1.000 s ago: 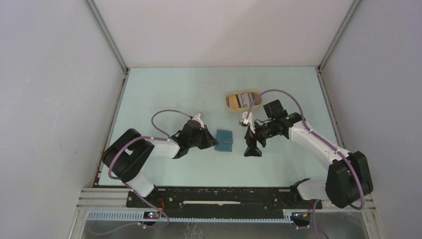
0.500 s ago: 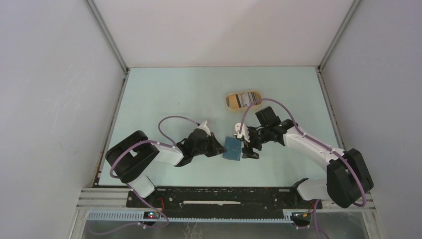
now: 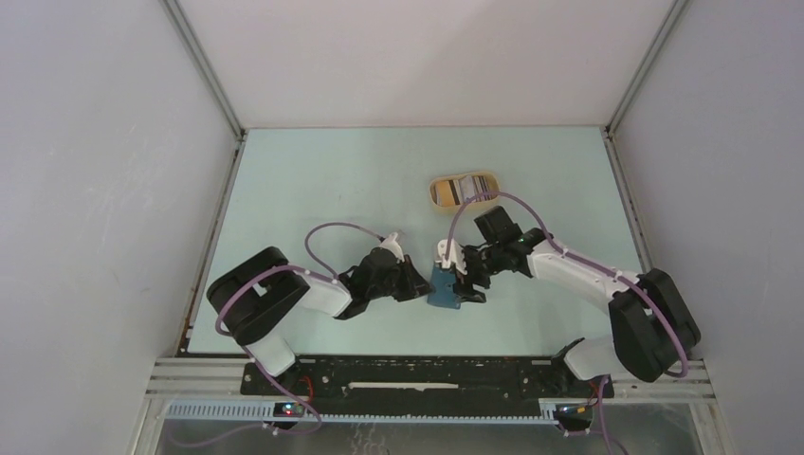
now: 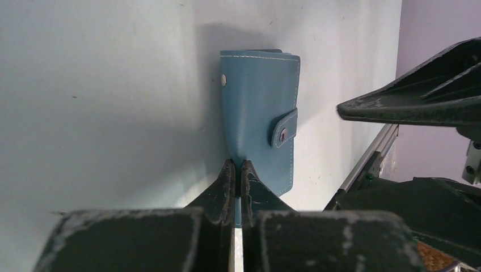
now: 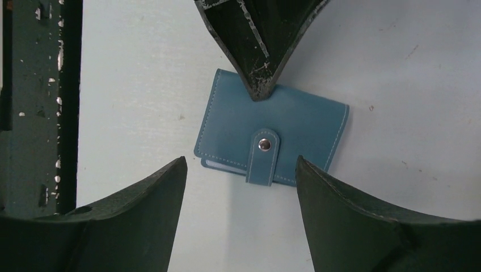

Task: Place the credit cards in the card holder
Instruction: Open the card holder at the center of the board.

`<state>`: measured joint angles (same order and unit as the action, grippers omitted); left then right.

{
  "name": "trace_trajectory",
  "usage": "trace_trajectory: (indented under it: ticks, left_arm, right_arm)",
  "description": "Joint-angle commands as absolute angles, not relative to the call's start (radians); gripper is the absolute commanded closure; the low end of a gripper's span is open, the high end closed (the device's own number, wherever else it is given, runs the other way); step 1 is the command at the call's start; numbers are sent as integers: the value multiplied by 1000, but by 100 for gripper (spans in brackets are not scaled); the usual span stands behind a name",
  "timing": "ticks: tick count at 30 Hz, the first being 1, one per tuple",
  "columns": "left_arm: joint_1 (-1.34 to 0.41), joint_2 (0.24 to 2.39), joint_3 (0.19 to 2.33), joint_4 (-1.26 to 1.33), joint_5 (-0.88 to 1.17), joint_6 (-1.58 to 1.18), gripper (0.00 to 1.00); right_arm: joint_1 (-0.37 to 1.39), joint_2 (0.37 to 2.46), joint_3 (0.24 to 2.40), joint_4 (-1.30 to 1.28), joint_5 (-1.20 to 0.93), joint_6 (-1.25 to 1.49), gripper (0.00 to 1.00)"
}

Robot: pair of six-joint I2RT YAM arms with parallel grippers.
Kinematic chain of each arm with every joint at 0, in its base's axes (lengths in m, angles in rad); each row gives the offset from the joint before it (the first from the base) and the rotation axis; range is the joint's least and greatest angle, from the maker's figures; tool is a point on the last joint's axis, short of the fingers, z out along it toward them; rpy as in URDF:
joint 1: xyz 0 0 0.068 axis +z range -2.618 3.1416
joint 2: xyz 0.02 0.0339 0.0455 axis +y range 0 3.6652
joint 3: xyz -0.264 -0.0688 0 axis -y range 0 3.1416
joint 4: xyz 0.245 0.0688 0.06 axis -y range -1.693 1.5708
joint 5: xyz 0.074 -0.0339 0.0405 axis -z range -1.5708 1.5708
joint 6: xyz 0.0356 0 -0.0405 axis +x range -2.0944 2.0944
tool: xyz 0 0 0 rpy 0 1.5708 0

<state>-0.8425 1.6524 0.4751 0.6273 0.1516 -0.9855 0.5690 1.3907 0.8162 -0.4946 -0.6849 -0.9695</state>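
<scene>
Closed wallet point(image 3: 442, 284) pinched by the left arm
Left jaws are clamped tight on the wallet's edge, mid-table point(image 3: 322, 190). Right jaws gape wide either side of its snapped tab point(image 5: 262, 156), gripping nothing. Cards point(image 3: 462, 192) lie in the tray point(image 3: 435, 189) behind.

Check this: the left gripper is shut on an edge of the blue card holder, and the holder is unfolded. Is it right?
No. The left gripper is shut on an edge of the card holder, but the holder is folded closed, its snap tab fastened, as the right wrist view shows.
</scene>
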Motion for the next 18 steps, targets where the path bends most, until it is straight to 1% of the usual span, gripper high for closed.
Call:
trace_trajectory:
  ticks: [1,7,11,15,18]
  left_arm:
    - [-857,1672,482,658,188,-951,100]
    - [-859,1667,479,672,198,-958,100]
    - [-859,1667,470,697,208,-970,100]
    - [-859,1669,460,724,218,-979,100]
    - [-859,1666,454,729,215,-980,100]
  right_arm:
    - [626,1440,824,-423,-606,-964,23]
    - [675,1501,837,-379,-477,-920,28]
    - [698,1538,844,-362,-399,-900,33]
    - [709,1570,864,-375,-366,-885,42]
    - [716,1587,873,-393,-357,-887,55]
